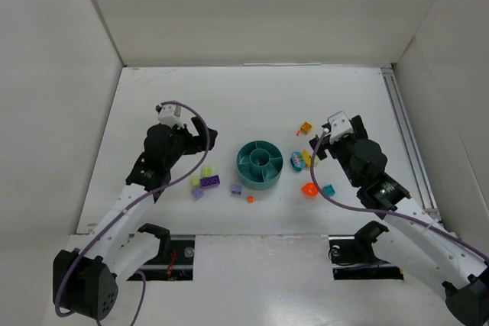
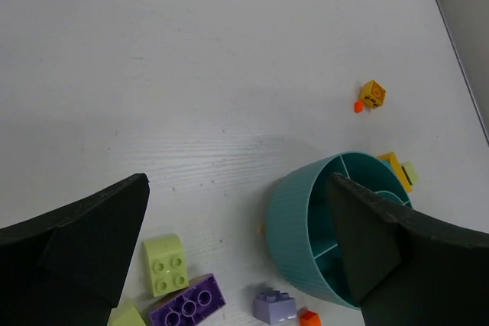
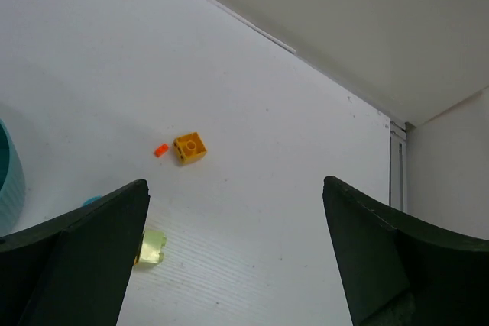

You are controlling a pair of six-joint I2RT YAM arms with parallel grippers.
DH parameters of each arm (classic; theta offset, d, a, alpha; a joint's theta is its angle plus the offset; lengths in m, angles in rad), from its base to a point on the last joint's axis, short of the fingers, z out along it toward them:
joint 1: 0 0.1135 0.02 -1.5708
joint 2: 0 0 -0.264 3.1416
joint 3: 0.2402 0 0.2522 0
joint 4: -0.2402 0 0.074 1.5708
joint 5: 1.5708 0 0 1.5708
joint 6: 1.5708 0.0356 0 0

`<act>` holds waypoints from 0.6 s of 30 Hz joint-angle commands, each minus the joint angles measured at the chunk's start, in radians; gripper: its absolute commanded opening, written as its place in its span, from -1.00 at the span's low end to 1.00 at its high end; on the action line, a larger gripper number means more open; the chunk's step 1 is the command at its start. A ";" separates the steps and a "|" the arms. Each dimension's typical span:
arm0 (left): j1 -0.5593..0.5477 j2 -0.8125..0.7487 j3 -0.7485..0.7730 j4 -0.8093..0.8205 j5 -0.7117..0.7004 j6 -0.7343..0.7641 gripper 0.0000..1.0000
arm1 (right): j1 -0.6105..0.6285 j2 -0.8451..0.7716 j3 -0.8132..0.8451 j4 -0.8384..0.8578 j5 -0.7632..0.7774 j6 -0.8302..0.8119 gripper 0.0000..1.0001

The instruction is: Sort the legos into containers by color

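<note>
The teal dish (image 1: 256,183) sits in the middle of the desk (image 1: 229,97) between the two arms, I'd guess so either one can reach its wedges. From here every compartment looks empty. The legos lie loose on both sides of it. A purple brick (image 2: 188,301) and a yellow-green brick (image 2: 165,263) are just to its left. A yellow-orange brick (image 3: 189,147) with a tiny red-orange chip (image 3: 160,150) beside it lies off to the right. The left arm's fingers (image 2: 92,234) hang over their own cluster, spread wide and holding nothing. The right arm's fingers (image 3: 382,242) are released and bare too. It looks like the work is split by reach. The yellow-orange brick has dark marks on one face, too small to read, and I see no brand anywhere.
</note>
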 commanded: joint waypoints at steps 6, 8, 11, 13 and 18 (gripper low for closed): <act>-0.028 -0.021 0.013 -0.217 -0.134 -0.266 1.00 | 0.008 -0.013 -0.023 -0.027 0.138 0.177 0.99; -0.037 -0.056 -0.011 -0.289 -0.148 -0.312 1.00 | 0.008 0.010 -0.023 -0.060 0.158 0.241 0.99; -0.037 -0.144 -0.079 -0.378 -0.197 -0.419 1.00 | 0.008 0.039 -0.002 -0.060 0.124 0.196 0.99; -0.037 -0.191 -0.109 -0.443 -0.216 -0.432 1.00 | 0.008 0.080 0.023 -0.075 0.115 0.195 0.99; -0.082 -0.283 -0.174 -0.514 -0.214 -0.544 0.77 | 0.008 0.139 0.046 -0.104 0.127 0.231 0.99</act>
